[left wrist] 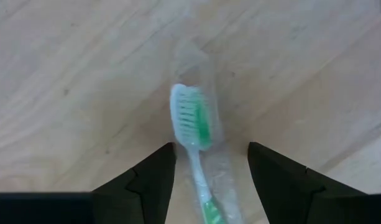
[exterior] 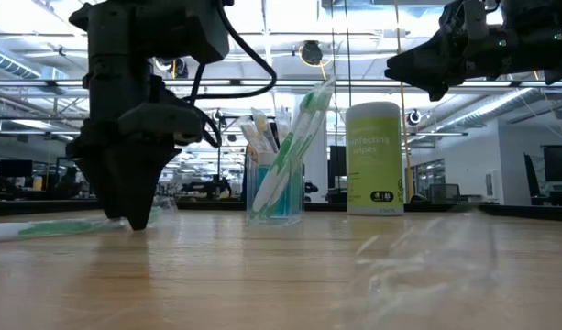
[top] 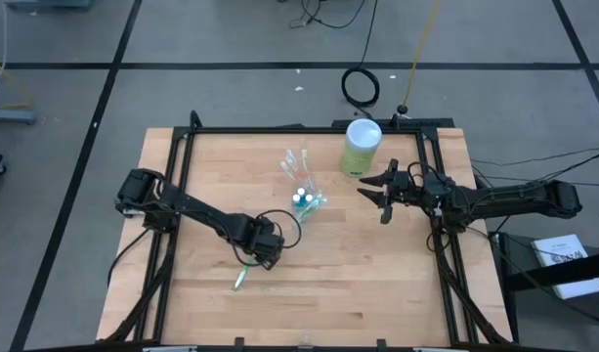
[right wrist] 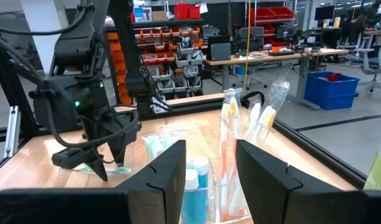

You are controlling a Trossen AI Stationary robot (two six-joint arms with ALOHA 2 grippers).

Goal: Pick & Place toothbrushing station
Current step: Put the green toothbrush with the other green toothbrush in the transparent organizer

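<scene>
Left gripper (top: 255,245) sits low over the green-white toothbrush (top: 240,280), which lies flat on the desk (top: 377,284) toward the near edge, left of centre. In the left wrist view the toothbrush (left wrist: 193,134), still in its clear wrapper, runs straight down the gap between the two fingers (left wrist: 150,180): long axis in line with the wrist, bristle head pointing away, handle passing under the wrist. Jaws stand partly open, one either side of the neck, not pinching it. So the closing direction is already square to the handle; my read is it only needs to drop and close.

Open wood all round the toothbrush, nothing near to knock.

Mid-desk: a clear cup (top: 304,200) holding upright toothbrushes and white-capped tubes. That is the likely drop point, well apart from the left gripper and toward the far right of it.

Right gripper (top: 379,196) hovers high, right of the cup, empty, part open. Lime-green canister (top: 360,149) stands near the far edge.
</scene>
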